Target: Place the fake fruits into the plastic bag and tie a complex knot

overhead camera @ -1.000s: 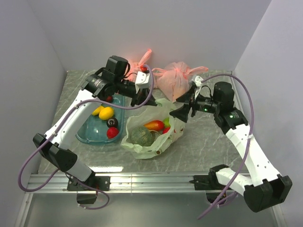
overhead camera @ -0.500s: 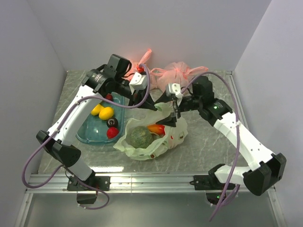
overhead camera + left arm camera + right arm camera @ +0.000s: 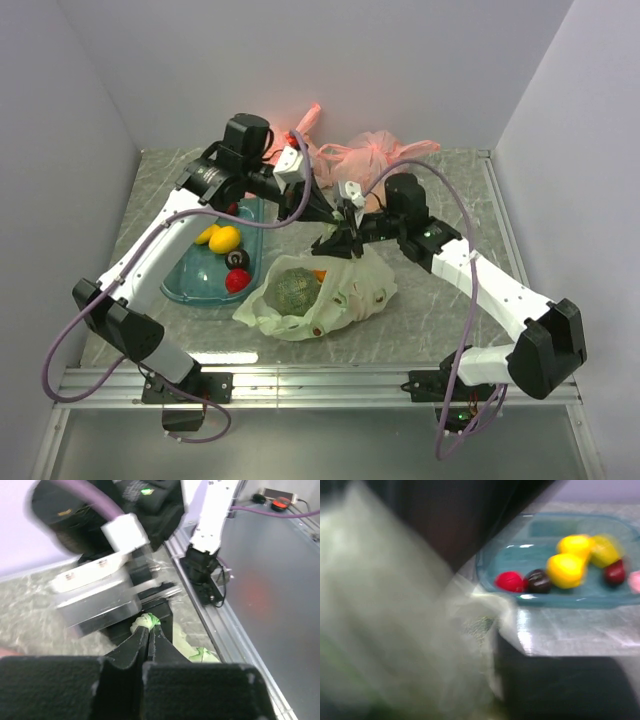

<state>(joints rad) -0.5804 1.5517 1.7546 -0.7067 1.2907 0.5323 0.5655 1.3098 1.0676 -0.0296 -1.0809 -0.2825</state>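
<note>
Well, the plastic bag [image 3: 345,298] lay slumped at mid-table, thin, crinkled and pale, translucent enough that the fruits showed through. A round, bumpy green fruit [image 3: 295,290] bulged at its 9 o'clock side, with a sliver of orange fruit [image 3: 320,275] beside it. The bag's top was drawn up toward 12 o'clock, and there both arms met. The left gripper [image 3: 330,212] came in from 10 o'clock and the right gripper [image 3: 332,241] from 2 o'clock, their black tips close together just above the bag's mouth.

The left wrist camera gave the close detail. The left gripper [image 3: 149,630] had its dark, matte fingers pressed flat together, and a small twist of green film [image 3: 145,621] was pinched between them, poking out past the tips. Right behind it sat the blocky silver and white body of the right gripper [image 3: 100,597].

The right wrist view was badly smeared. The bag [image 3: 380,605] filled its left half as a milky green haze, and whether the right fingers were apart or closed could not be told, from there or from above. That view did show the teal tray [image 3: 547,527], clear and glossy, holding yellow lemons [image 3: 566,569], a red fruit [image 3: 510,581] and a dark purple fruit [image 3: 538,581].

From overhead the tray [image 3: 190,285] sat at 9 o'clock of the bag, touching or nearly so. Two salmon-pink bags [image 3: 375,165] rested at 12 o'clock against the back wall, on the grey marbled table [image 3: 440,300].
</note>
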